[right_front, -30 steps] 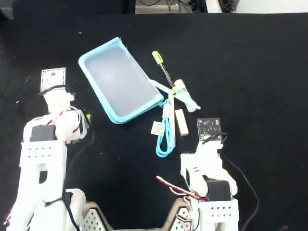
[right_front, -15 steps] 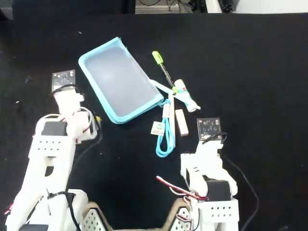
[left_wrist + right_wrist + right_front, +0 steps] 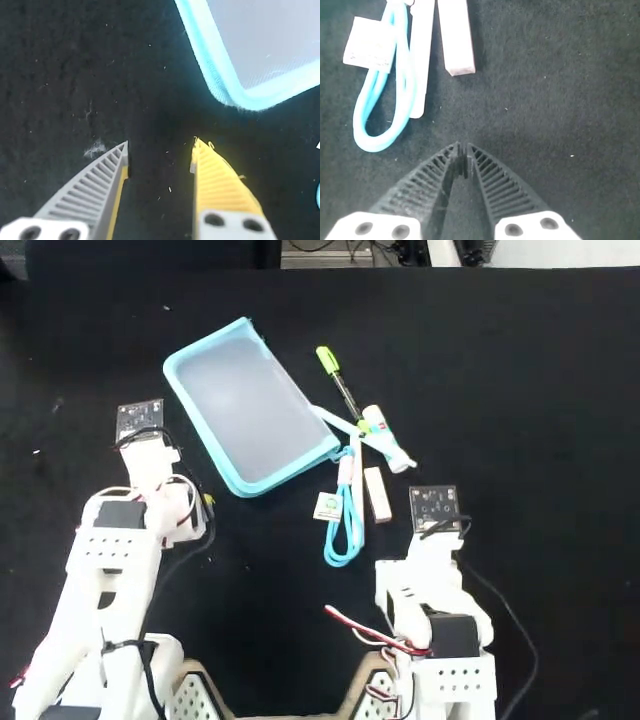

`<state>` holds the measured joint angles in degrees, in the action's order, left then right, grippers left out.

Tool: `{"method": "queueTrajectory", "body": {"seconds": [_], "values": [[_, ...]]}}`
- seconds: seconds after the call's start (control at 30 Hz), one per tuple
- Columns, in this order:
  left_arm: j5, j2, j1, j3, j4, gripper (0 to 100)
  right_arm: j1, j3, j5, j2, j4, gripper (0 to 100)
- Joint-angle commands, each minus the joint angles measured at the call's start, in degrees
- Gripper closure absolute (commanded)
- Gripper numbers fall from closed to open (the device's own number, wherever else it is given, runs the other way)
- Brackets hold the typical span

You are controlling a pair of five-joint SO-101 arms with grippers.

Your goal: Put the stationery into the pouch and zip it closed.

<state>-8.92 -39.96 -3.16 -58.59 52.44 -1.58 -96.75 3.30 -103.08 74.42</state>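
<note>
One pouch (image 3: 245,410) lay flat on the table (image 3: 540,390) in the high view, a pen (image 3: 340,388) and eraser (image 3: 376,493) beside it; the left wrist view showed the left gripper (image 3: 160,155) spread near the pouch's corner; the right wrist view showed the right gripper (image 3: 463,150) pressed together near the eraser and a cord (image 3: 374,144).

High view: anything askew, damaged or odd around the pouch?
Nothing damaged. The pouch lies diagonal on the table, and the blue strap loop off its corner trails right alongside a white stick, so it might snag a pick there.
</note>
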Motion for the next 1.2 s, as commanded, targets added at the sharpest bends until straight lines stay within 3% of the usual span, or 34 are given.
{"method": "queueTrajectory", "body": {"seconds": [0.0,0.13,0.33,0.57,0.67,1.03,1.17], "values": [[-0.4,-0.3,0.2,-0.9,-4.7,79,0.2,0.2,-0.4,-5.5,0.4,98.6],[-0.3,-0.6,0.6,-3.5,-7.6,79,0.1,0.7,-0.8,-5.5,-2.2,98.6],[0.0,-0.6,0.2,-3.9,-7.6,79,1.1,5.0,-1.2,-5.4,-24.2,98.6],[0.0,-0.6,0.2,-3.9,-7.6,79,0.7,5.5,-23.1,-5.4,-38.2,98.6],[0.0,-0.6,0.2,-3.9,-7.6,79,-0.4,6.5,-23.7,-5.4,-41.9,98.6],[0.0,-0.5,0.2,-4.0,-7.6,80,-0.7,41.4,-21.3,-4.6,-19.6,98.6],[0.0,-0.6,0.2,-4.0,-7.6,80,-0.7,49.4,-20.9,2.8,-14.9,98.6]]}}
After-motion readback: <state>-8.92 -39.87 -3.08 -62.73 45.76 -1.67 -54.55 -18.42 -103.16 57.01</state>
